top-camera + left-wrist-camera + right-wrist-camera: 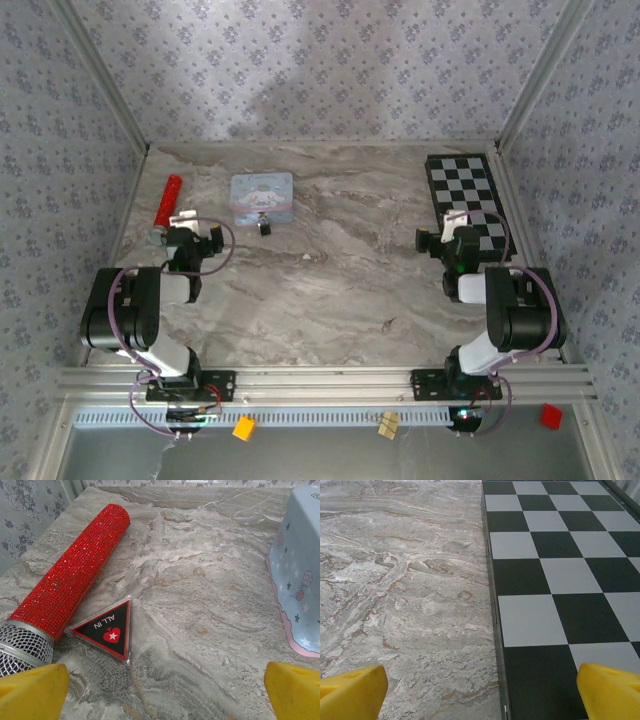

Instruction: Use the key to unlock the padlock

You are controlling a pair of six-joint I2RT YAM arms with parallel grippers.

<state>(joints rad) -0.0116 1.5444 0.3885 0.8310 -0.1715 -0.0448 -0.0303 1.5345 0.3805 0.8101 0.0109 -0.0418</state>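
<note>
The padlock (265, 224), a tiny dark block, lies on the marble table just in front of the pale blue tin (262, 194). A tiny dark sliver that looks like the key (390, 323) lies near the table's middle right, nearer the arms. My left gripper (186, 230) is at the left, open and holding nothing; its yellow fingertips (30, 690) stand wide apart over bare marble in the left wrist view. My right gripper (455, 228) hovers at the near left edge of the chessboard (465, 190), also open, with nothing between its fingertips (610, 690).
A red glitter microphone (75, 575) with a silver mesh end lies ahead-left of the left gripper, a small triangular "ALL IN" piece (107, 627) beside it. The tin's side (300, 570) is at the right. The chessboard (560, 555) lies flat. Walls enclose the table.
</note>
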